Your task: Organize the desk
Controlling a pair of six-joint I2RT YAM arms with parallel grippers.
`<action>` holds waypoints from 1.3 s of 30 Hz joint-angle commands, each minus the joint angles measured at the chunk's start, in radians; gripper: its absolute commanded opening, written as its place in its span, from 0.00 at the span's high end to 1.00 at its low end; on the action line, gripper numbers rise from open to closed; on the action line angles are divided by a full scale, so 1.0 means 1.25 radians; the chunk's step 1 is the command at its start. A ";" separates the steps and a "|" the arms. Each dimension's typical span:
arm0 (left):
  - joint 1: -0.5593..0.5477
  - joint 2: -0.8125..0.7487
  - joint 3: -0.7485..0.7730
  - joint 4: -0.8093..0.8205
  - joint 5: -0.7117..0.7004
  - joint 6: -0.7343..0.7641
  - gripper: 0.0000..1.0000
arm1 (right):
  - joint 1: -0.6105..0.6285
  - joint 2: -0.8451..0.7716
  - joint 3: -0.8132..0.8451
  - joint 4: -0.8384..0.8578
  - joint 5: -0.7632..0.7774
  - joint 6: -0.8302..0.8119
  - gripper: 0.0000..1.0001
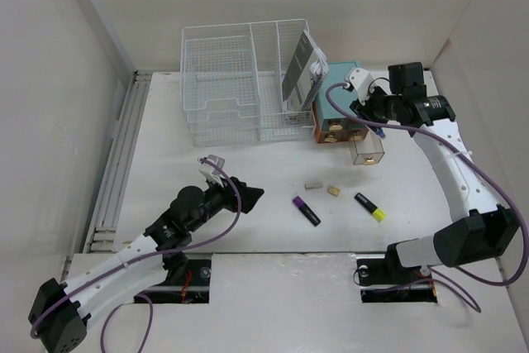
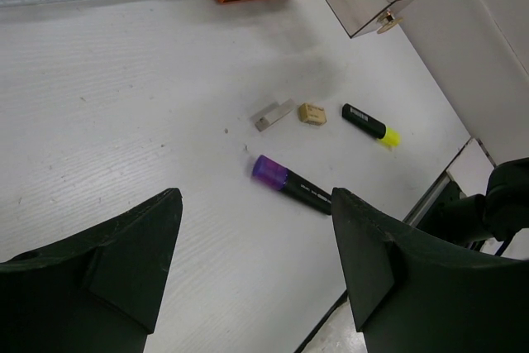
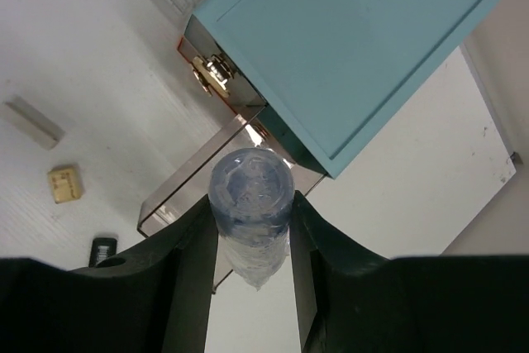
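The white desk (image 1: pixel 248 241) carries a purple highlighter (image 1: pixel 306 210), a yellow highlighter (image 1: pixel 370 207), a tan eraser (image 1: pixel 333 191) and a small grey block (image 1: pixel 312 184). My left gripper (image 1: pixel 248 193) is open and empty, low over the desk left of the purple highlighter (image 2: pixel 291 185), which lies between and beyond its fingers (image 2: pixel 132 262). My right gripper (image 1: pixel 378 128) is shut on a translucent blue cylindrical object (image 3: pixel 250 204) and holds it over the pulled-out clear drawer (image 3: pixel 178 200) of the teal drawer box (image 3: pixel 347 47).
A white wire-mesh organizer (image 1: pixel 240 80) with a booklet (image 1: pixel 302 72) in it stands at the back, beside the teal box (image 1: pixel 343 72). A ribbed rail (image 1: pixel 116 163) runs along the desk's left edge. Walls close in on the left, back and right.
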 commanded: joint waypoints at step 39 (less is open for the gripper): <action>0.004 0.003 0.016 0.039 -0.006 -0.001 0.31 | -0.129 0.202 0.097 -0.346 -0.445 -0.852 1.00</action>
